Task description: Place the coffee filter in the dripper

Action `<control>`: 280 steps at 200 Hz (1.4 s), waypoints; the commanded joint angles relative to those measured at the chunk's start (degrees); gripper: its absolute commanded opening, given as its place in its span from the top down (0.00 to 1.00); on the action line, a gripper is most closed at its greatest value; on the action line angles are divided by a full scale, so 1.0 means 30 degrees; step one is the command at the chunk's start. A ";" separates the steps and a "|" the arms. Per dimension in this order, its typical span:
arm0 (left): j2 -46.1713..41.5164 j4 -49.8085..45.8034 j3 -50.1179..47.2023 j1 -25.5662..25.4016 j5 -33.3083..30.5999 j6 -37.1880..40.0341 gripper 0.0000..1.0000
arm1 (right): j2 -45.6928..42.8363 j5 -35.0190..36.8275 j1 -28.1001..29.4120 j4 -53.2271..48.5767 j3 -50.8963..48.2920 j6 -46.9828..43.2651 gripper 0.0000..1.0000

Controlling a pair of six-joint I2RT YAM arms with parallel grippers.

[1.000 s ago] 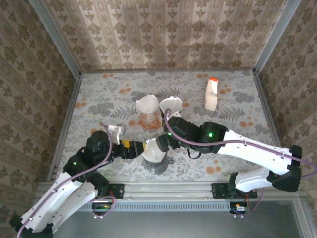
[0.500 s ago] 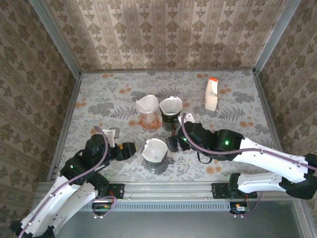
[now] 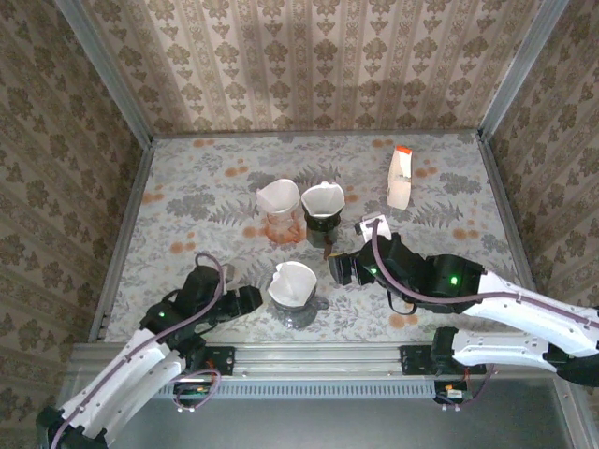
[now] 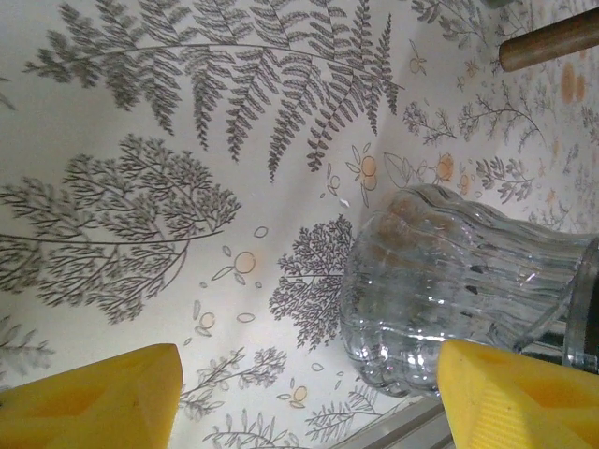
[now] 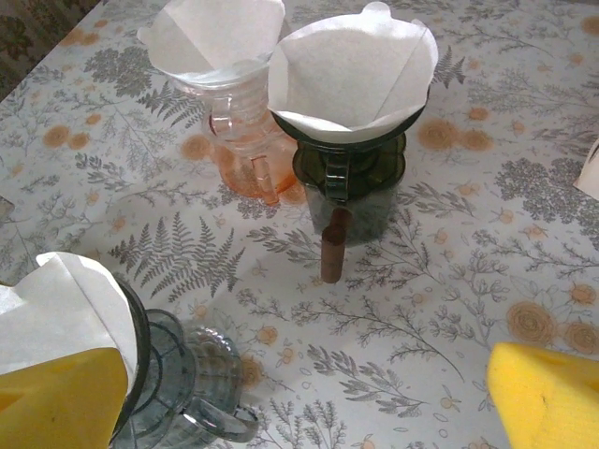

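Left gripper [image 3: 251, 299] retreated, coffee filter [image 3: 292, 282] in dripper [image 3: 299, 316] just right of it

My two arms, bent low and angled inward.
My left gripper [image 3: 249, 299] and right gripper [image 3: 339, 269] point toward each other, jaws apart.

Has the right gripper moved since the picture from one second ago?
Yes. The right gripper has pulled back to the right, away from the clear dripper, which stayed in place with the coffee filter in it.
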 commanded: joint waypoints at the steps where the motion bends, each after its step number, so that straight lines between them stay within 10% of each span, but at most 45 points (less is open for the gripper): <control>1: 0.1237 0.3216 0.0057 -0.0708 0.0832 -0.0573 0.26 | -0.0628 0.0931 -0.0007 0.0232 -0.0353 0.0311 0.00; 117: 0.1493 0.2103 0.0544 -0.1512 -0.0470 -0.0690 0.28 | -0.1139 0.0642 -0.0036 0.0563 -0.1030 0.0265 0.00; 191: 0.0292 -0.2371 0.6973 -0.0335 -0.1442 0.3764 0.14 | 0.1893 -0.4792 -0.0095 0.0889 -0.0046 -0.1590 0.05; 280: 0.4294 -0.1295 0.8712 -0.5100 -0.1451 0.5688 0.13 | 0.3727 -0.5966 -0.0007 0.0830 0.0284 -0.1446 0.10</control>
